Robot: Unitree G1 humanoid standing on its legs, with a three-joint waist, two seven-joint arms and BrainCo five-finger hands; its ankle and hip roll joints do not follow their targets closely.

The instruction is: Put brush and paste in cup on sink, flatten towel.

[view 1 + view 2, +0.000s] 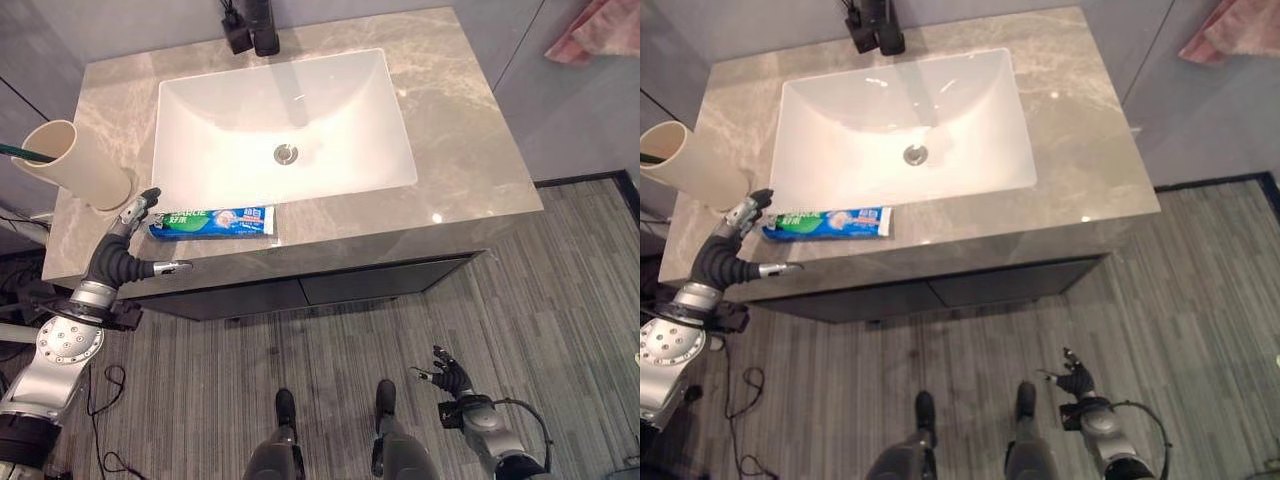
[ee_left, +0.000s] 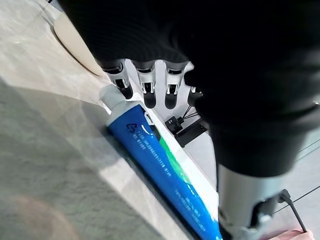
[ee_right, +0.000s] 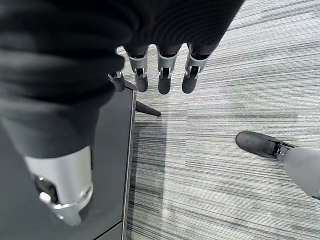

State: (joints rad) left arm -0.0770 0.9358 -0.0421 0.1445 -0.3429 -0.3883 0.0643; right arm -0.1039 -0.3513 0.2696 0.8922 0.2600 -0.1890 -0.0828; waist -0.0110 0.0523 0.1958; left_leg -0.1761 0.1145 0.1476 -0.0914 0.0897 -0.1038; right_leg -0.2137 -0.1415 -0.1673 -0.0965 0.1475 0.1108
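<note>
- The counter, grey marbled stone, carried a white basin with a round drain; a black tap stood at its back edge.
- The cup, cream in colour, stood upright at the counter's left end, and a dark green handle, seemingly the brush, projected from its mouth.
- The paste, a blue and green tube with white lettering, lay flat along the front edge just before the basin, its cap end toward the cup.
- The left hand hovered at the tube's cap end, fingers straight and spread, holding nothing.
- The right hand hung low over the striped floor, fingers loose and empty.
- The towel, pink, hung at the upper right, beyond the counter.
</note>
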